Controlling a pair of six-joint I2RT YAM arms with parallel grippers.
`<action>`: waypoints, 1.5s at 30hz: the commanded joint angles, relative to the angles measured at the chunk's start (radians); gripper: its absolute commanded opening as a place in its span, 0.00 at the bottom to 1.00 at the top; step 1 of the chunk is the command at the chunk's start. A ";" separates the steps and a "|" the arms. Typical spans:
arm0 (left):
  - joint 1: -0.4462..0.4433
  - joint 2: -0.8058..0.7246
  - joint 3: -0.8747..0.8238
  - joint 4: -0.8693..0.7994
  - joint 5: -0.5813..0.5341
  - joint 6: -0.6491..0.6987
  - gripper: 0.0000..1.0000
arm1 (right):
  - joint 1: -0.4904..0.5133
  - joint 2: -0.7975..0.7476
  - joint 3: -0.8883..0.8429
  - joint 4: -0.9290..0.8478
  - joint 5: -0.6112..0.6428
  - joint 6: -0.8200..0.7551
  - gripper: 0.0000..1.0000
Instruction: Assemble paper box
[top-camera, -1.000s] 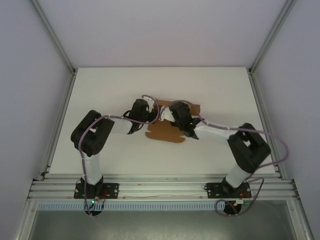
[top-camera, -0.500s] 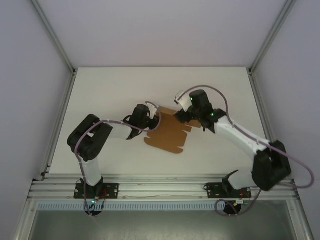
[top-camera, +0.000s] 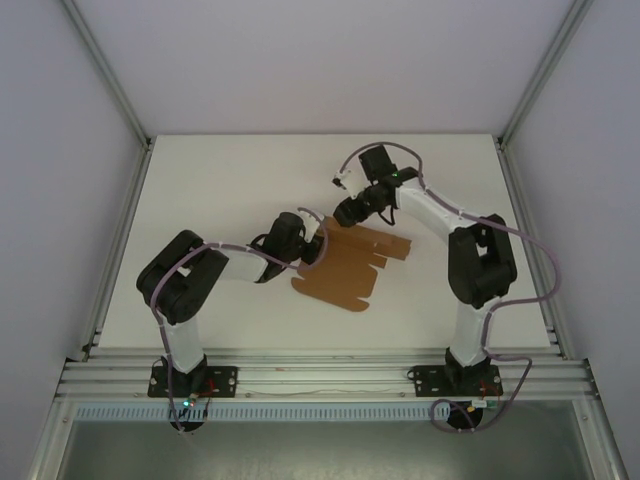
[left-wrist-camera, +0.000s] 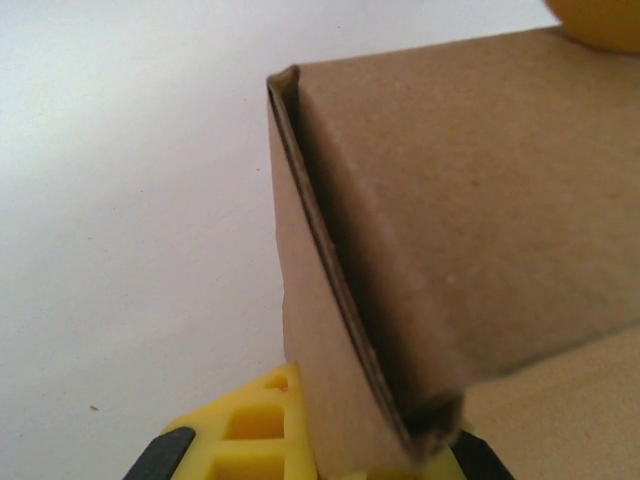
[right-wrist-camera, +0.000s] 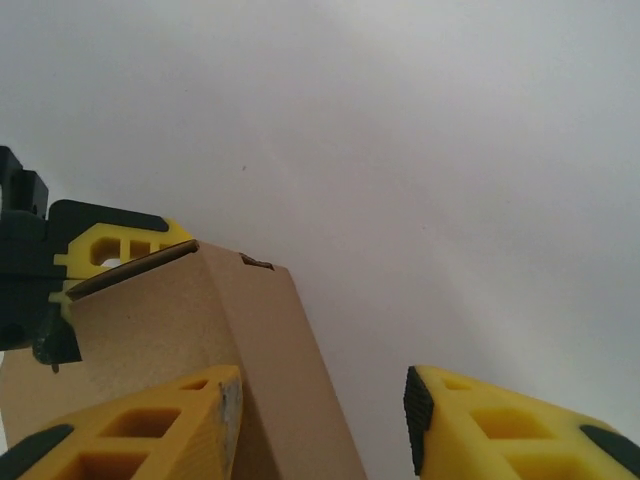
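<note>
Though near-flat, box (top-camera: 345, 272) in left pincer (top-camera: 314, 241)

White table (top-camera: 200, 180) — flat, matte, evenly lit. Plain pale walls (top-camera: 320, 60) enclose it at 9, 12 and 3 o'clock. Aluminium posts (top-camera: 105, 70) rise at 11 and 1 o'clock; a ribbed aluminium rail (top-camera: 320, 375) runs along the 6 o'clock edge.
</note>
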 joint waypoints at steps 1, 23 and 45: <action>-0.010 -0.014 -0.021 -0.008 -0.017 0.003 0.00 | 0.008 0.074 0.017 -0.125 -0.055 -0.017 0.44; -0.009 0.064 0.126 0.128 -0.030 -0.082 0.13 | -0.005 0.193 0.072 -0.267 -0.077 -0.015 0.39; -0.043 0.114 0.090 0.087 -0.419 -0.149 0.17 | -0.017 0.144 -0.069 -0.085 -0.162 0.301 0.32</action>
